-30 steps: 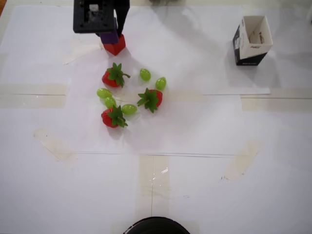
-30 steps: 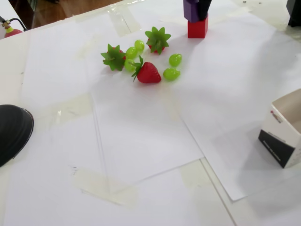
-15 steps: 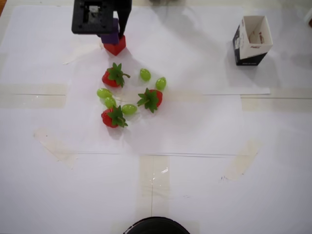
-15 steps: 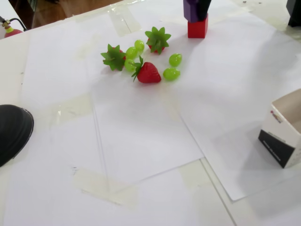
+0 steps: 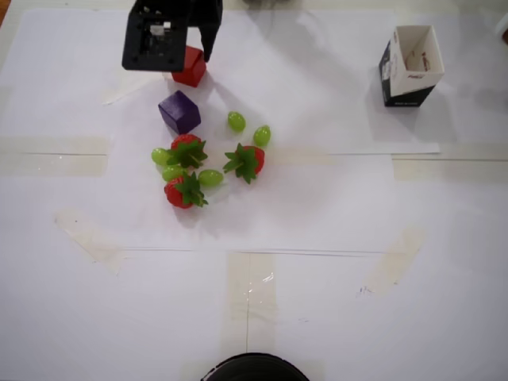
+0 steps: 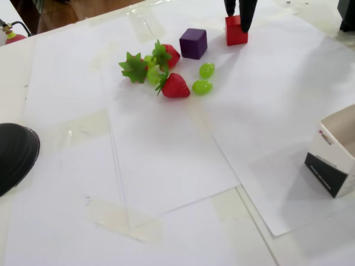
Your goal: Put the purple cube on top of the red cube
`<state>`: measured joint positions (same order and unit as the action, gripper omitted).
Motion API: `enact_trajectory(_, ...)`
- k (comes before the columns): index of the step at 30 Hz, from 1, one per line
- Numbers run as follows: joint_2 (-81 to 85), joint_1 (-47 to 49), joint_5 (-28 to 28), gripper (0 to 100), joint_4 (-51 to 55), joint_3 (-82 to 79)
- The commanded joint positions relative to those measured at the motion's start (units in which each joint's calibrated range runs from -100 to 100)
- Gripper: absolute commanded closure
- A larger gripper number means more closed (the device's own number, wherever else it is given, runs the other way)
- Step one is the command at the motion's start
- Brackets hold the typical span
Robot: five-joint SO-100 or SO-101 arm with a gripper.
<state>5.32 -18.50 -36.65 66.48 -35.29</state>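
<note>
The purple cube (image 5: pixel 178 112) (image 6: pixel 193 43) lies by itself on the white paper, tilted a little, touching no gripper. It rests between the red cube (image 5: pixel 190 67) (image 6: pixel 236 32) and the nearest strawberry (image 5: pixel 186 149) (image 6: pixel 166 54). My gripper (image 5: pixel 193 49) (image 6: pixel 238 22) hangs over the red cube, open, one dark finger on each side of the cube's top and nothing held. In the overhead view the black gripper body hides part of the red cube.
Two more strawberries (image 5: pixel 246 161) (image 5: pixel 184 191) and several green grapes (image 5: pixel 236 121) lie just below the purple cube. An open cardboard box (image 5: pixel 411 63) (image 6: pixel 335 155) stands at the right. A black round object (image 5: pixel 254 369) (image 6: pixel 14 155) sits at the table's near edge.
The purple cube has left the gripper and the red cube's top and dropped to the paper beside the strawberries. One strawberry got pushed toward the grapes. The gripper opened.
</note>
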Motion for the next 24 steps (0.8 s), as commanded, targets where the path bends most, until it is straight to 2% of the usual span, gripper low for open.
enact_trajectory(1, 1.39, 0.27, 1.03, 72, -1.45, 0.66)
enact_trajectory(12, -6.78, 4.53, 7.81, 72, -9.54, 10.48)
enact_trajectory(19, -11.68, 5.63, 14.11, 65, -12.89, 12.93)
enact_trajectory(24, -12.37, 5.56, 16.21, 62, -14.68, 12.93)
